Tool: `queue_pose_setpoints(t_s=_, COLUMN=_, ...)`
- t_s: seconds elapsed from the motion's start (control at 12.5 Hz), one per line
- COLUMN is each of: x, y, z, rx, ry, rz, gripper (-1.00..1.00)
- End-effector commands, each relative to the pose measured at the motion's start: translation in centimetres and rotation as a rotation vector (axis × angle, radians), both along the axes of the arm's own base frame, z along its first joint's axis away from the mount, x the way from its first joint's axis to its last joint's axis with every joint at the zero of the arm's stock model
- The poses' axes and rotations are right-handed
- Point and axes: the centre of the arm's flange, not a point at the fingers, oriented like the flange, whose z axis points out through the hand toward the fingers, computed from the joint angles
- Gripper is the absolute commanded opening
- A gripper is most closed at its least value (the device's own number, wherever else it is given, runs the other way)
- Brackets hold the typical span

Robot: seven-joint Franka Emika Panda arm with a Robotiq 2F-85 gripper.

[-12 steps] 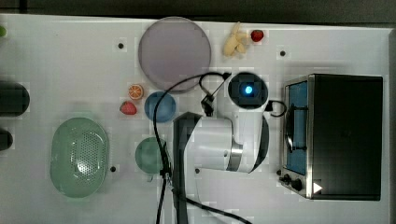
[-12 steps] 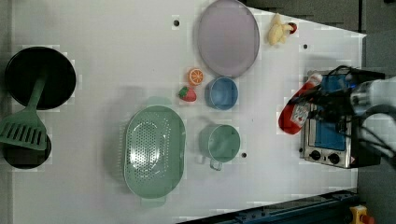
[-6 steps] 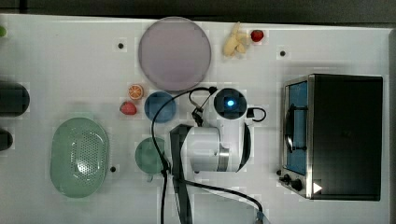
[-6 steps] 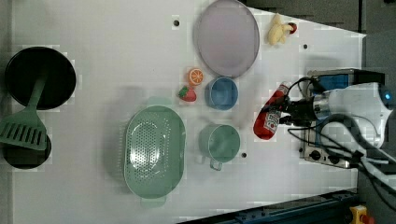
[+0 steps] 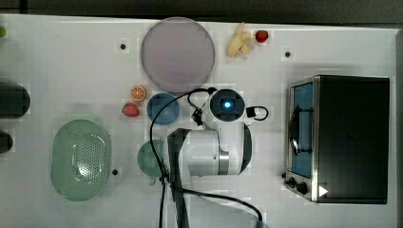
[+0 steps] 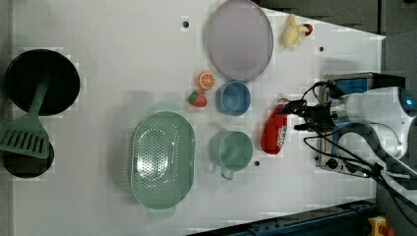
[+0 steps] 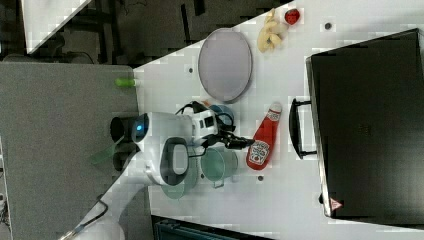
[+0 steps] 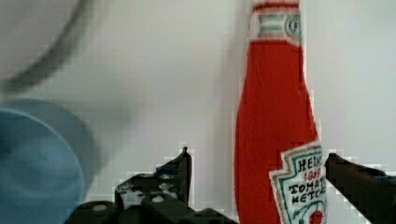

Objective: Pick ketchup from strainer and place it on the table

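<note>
My gripper just spread wide; ketchup released, lying on table, right of green cup in left view. Placement done.

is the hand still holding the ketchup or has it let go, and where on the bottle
Nothing is held. The hand is open, its fingers either side of the ketchup at the label end, clear of it; the bottle lies on the table.

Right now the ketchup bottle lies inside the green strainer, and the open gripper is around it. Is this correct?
Not quite. The ketchup bottle does not lie in the strainer; it lies on the white table, between the green cup and the toaster oven, as the left view shows. The rest holds: the gripper is open with a finger on each side of the bottle.
</note>
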Motion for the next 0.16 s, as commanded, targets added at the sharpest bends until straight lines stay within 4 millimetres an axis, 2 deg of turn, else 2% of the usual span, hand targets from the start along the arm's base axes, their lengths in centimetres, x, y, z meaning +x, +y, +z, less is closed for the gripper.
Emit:
queue_pose_setpoints(t_s=0.08, x=3.9, y=0.5, z=10.9, rx=-0.015, ry=-0.185, rz=-0.074, gripper=1.0)
queue_pose_setpoints(t_s=0.16, x=4.2, y=0.8, z=13.1, rx=-0.013, ry=-0.181, rz=-0.096, gripper=1.0)
